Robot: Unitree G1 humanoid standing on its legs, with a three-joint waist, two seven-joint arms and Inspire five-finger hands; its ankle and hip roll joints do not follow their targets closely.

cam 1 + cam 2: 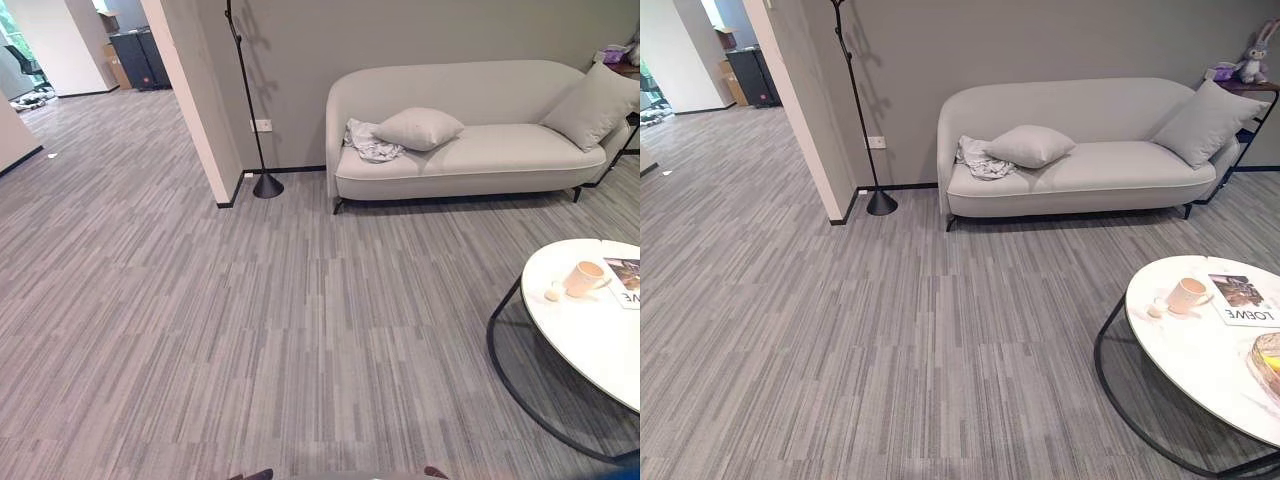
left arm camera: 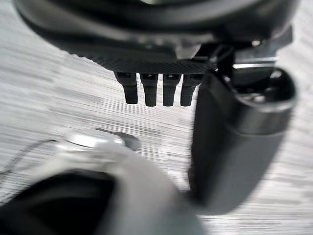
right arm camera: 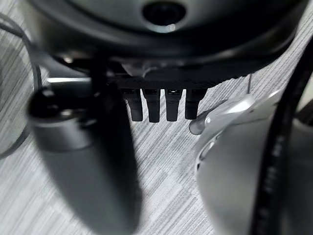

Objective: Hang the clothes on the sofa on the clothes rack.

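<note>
A crumpled pale grey garment [image 1: 370, 142] lies on the left end of the light grey sofa [image 1: 500, 155], against its armrest and beside a cushion [image 1: 418, 128]. A black pole clothes rack [image 1: 249, 100] on a round base stands on the floor left of the sofa, by the wall corner. My left hand [image 2: 161, 88] hangs over the carpet with straight fingers and holds nothing. My right hand [image 3: 159, 103] hangs the same way, fingers straight and empty. Both hands are far from the sofa.
A round white coffee table [image 1: 590, 340] on a black frame stands at the right, bearing a cup [image 1: 584, 278] and a magazine [image 1: 1243, 298]. A second cushion [image 1: 592, 105] leans at the sofa's right end. A wall corner [image 1: 195, 110] juts out left of the rack. Open carpet lies ahead.
</note>
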